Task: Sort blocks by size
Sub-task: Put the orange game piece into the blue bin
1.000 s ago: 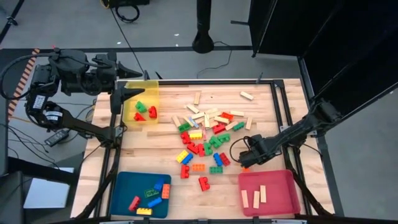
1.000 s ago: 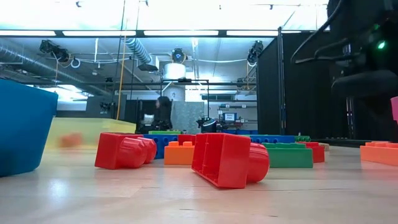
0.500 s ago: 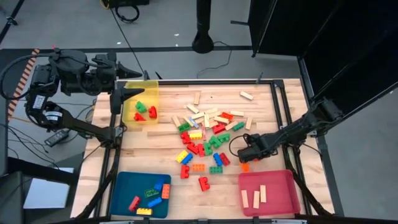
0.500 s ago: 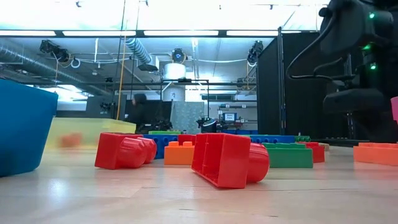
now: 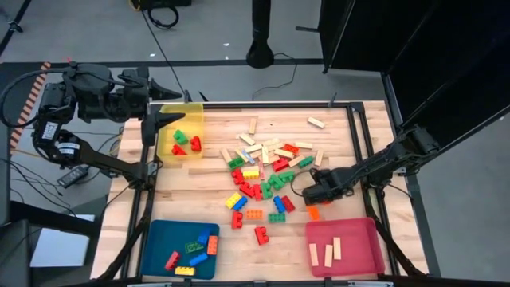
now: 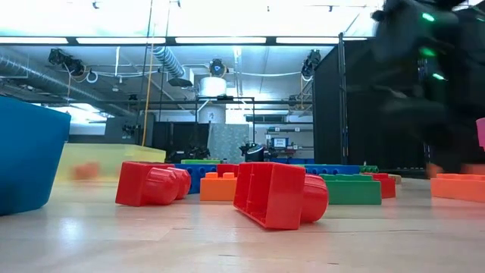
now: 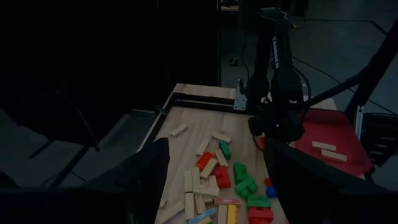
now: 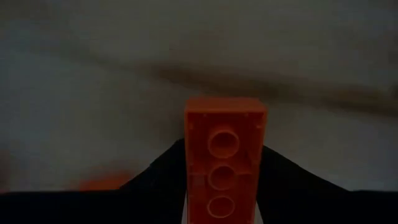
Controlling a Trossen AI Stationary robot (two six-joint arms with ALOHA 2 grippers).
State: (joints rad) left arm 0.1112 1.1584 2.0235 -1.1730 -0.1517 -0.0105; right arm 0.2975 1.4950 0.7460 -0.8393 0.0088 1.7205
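Orange studded brick (image 8: 225, 158), hollow underside showing three round tubes, sits clamped between the right gripper's (image 5: 312, 195) dark fingers (image 8: 155, 171); only the right wrist view shows this grip. High view places that gripper low over the table (image 5: 199, 187) at 4 o'clock of the blocks (image 5: 263, 171), forearm slanting toward 2 o'clock. Left gripper (image 5: 163, 118) waits spread above the yellow tray (image 5: 195, 119).
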